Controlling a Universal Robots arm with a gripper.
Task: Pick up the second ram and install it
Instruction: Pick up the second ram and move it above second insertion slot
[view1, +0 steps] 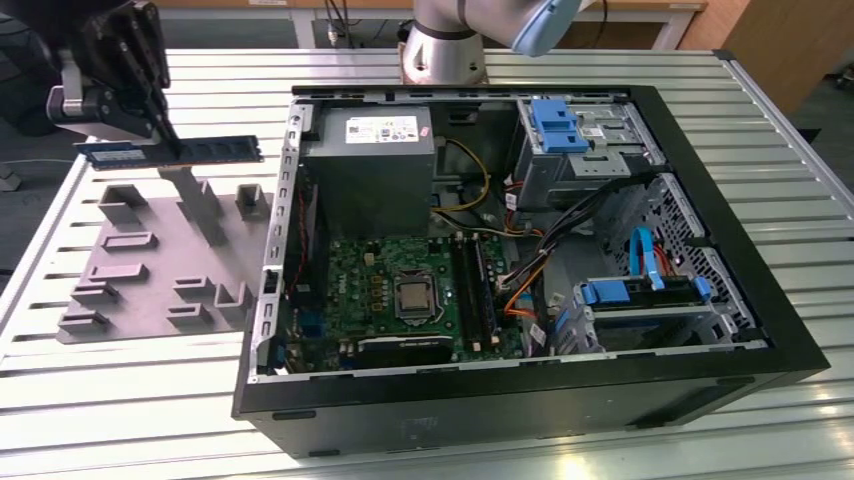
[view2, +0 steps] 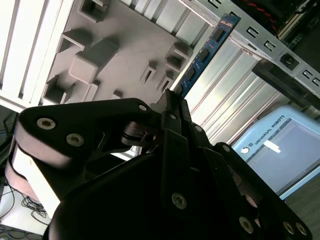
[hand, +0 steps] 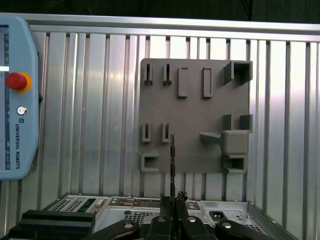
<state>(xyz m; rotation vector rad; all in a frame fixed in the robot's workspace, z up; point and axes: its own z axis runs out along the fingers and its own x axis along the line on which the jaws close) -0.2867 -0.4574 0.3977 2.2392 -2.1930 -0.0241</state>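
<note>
One second ram gripped between black fingers, held above grey holder plate, its print unreadable

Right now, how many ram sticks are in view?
1: the second ram, clamped in the gripper over the grey holder plate. Any seated in the motherboard slots may be hidden.

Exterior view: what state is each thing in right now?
memory stick: gripped, held level above the grey holder plate.
pincer: shut on the memory stick.
computer case: lying on its side, open, insides showing.
grey holder plate: flat on the table.
</note>
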